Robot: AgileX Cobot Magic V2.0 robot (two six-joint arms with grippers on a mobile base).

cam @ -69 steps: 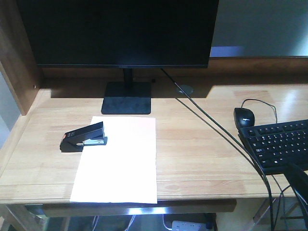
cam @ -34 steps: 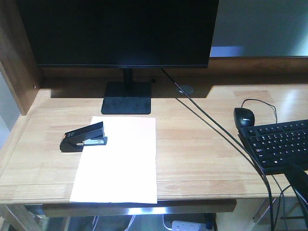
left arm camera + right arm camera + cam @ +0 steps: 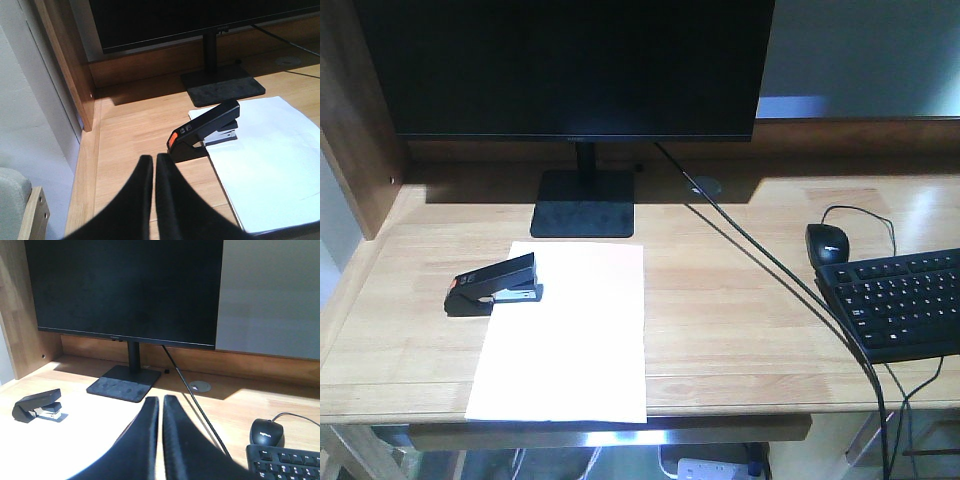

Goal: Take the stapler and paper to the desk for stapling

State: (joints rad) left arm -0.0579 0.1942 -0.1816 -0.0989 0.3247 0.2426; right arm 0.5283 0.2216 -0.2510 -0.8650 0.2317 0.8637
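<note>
The black stapler [image 3: 492,285] with its orange-red patch rests on the left edge of the white paper [image 3: 570,340], which lies flat on the light-wood desk [image 3: 720,300]. Neither gripper shows in the front view. In the left wrist view, my left gripper [image 3: 153,160] is shut and empty, held back well short of the stapler [image 3: 205,131], with the paper [image 3: 265,150] to its right. My right gripper [image 3: 160,401] is also shut and empty, held back in front of the desk with the stapler [image 3: 37,405] far to its left and the sunlit paper [image 3: 85,440] also to its left.
A black monitor [image 3: 570,65] on a stand [image 3: 583,203] fills the back. A cable [image 3: 770,270] runs diagonally to the front edge. A black mouse [image 3: 827,243] and keyboard [image 3: 900,300] lie at the right. A raised wooden side wall [image 3: 355,150] bounds the left.
The dark part of the right arm seen at the front view's lower right corner has dropped out of that view. Stapler and paper have not moved.
</note>
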